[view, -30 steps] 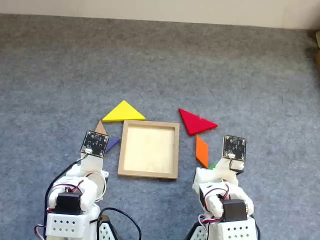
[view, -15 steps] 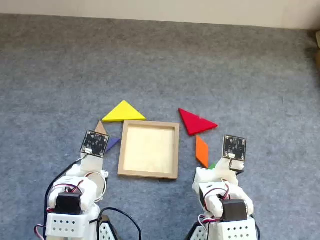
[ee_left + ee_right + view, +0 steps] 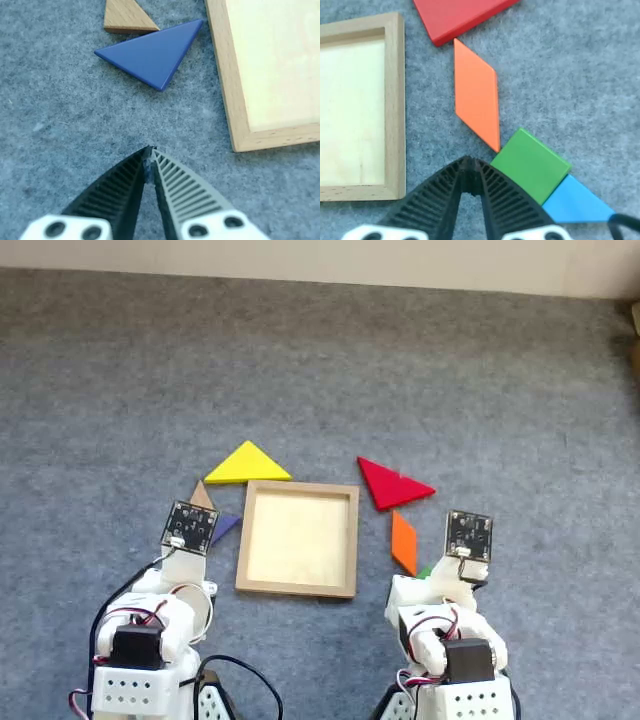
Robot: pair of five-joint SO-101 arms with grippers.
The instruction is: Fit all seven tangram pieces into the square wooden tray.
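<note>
The square wooden tray (image 3: 298,587) lies between the two arms with nothing in it; its rim shows as tray (image 3: 226,85) and tray (image 3: 395,100) in the wrist views. A yellow triangle (image 3: 246,464) sits behind it. To its left lie a wooden triangle (image 3: 125,17) and a dark blue triangle (image 3: 152,54). To its right are a red triangle (image 3: 457,15), an orange parallelogram (image 3: 477,95), a green square (image 3: 531,165) and a light blue triangle (image 3: 572,202). My left gripper (image 3: 150,152) is shut and holds nothing, short of the blue triangle. My right gripper (image 3: 470,167) is shut beside the green square.
Grey carpet (image 3: 320,370) covers the table, with open room behind the pieces. Both arm bases (image 3: 140,660) stand at the near edge. A pale wall strip (image 3: 320,255) runs along the far side.
</note>
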